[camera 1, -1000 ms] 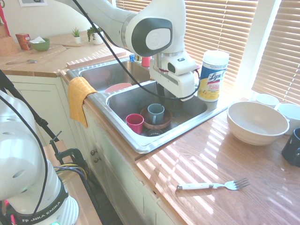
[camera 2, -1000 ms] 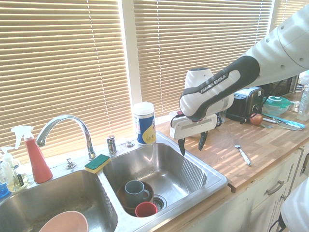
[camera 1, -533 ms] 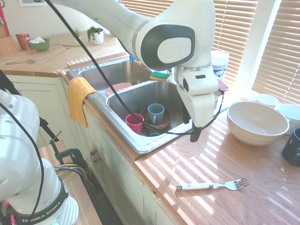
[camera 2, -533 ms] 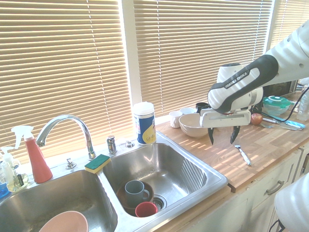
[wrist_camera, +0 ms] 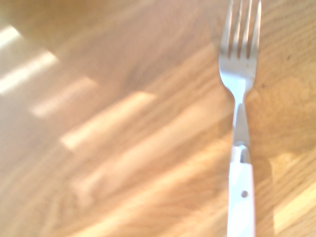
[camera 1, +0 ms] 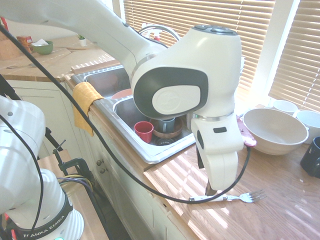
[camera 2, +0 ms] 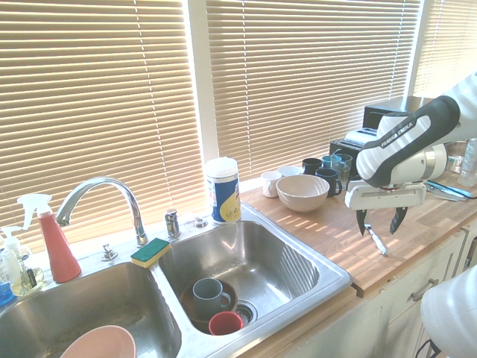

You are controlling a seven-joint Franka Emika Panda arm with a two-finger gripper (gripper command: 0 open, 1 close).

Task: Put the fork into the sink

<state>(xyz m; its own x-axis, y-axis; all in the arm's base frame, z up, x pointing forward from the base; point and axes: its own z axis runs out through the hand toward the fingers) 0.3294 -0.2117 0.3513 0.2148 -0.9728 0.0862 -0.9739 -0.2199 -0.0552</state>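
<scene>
The fork (camera 2: 378,245), with a white handle and silver tines, lies flat on the wooden countertop to the right of the sink (camera 2: 326,270). It also shows in the first exterior view as the fork (camera 1: 241,197), and close up in the wrist view as the fork (wrist_camera: 239,123). My gripper (camera 2: 378,230) hangs well above the fork, open, with one dark finger on each side of it and nothing held. In the first exterior view the arm's wrist hides most of the gripper. The sink (camera 1: 150,152) is a steel double basin.
The right basin holds a grey mug (camera 2: 209,292) in a brown bowl and a red cup (camera 2: 224,323). A large white bowl (camera 2: 302,192) and several mugs (camera 2: 328,165) stand behind the fork. A wipes canister (camera 2: 223,190) stands by the window. The counter's front edge is close to the fork.
The arm has swung from over the right basin across the counter and come over the fork. The gripper has stayed open. The fork has not moved.
</scene>
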